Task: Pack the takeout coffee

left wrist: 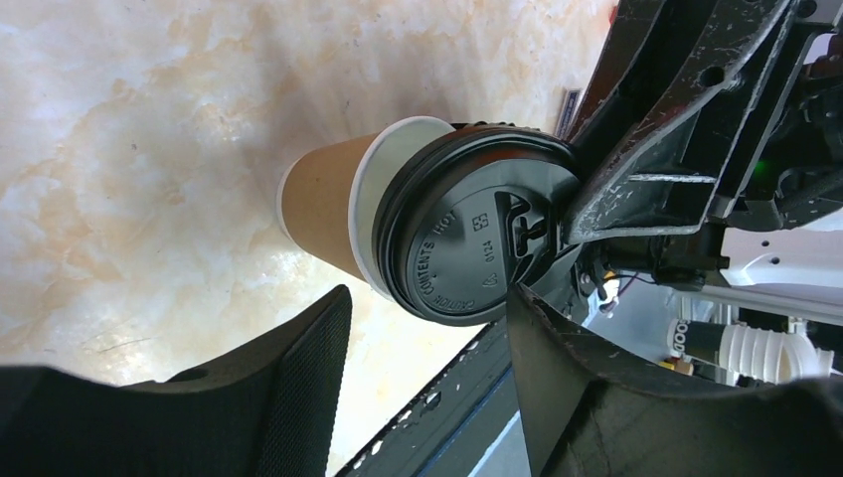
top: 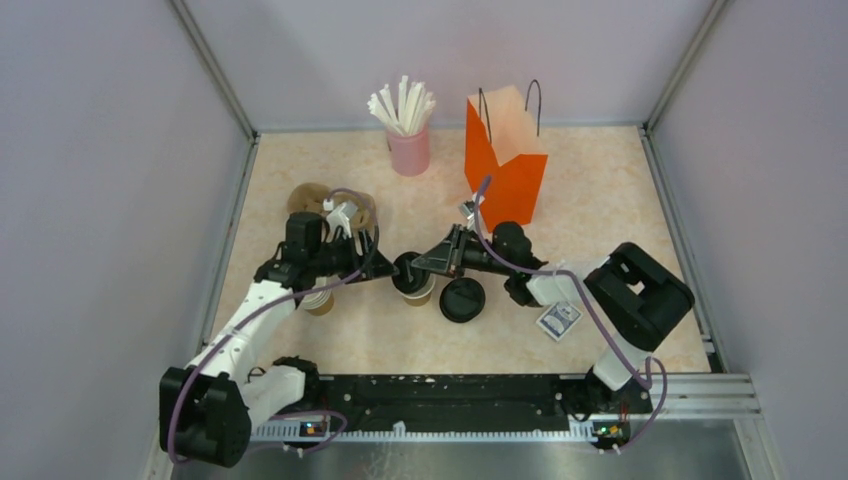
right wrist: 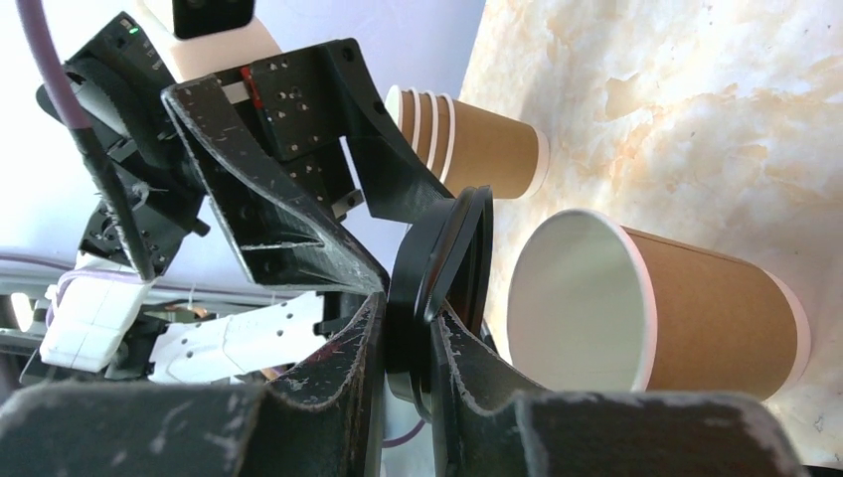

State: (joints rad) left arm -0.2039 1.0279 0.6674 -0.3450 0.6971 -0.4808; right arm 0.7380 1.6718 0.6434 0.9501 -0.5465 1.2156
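Observation:
No cup with a seated lid shows. A lidless brown paper cup, white inside, stands mid-table. My right gripper is shut on a round black sip lid, pinched edge-on between its fingers. It holds the lid tilted just over the cup's mouth, and the white rim still shows beside the lid. My left gripper is open and empty, with the cup just past its fingertips. The orange bag stands open behind.
A second black lid lies flat to the right of the cup. A stack of brown cups stands to the left. A pink cup of white straws is at the back. A small card lies by the right arm.

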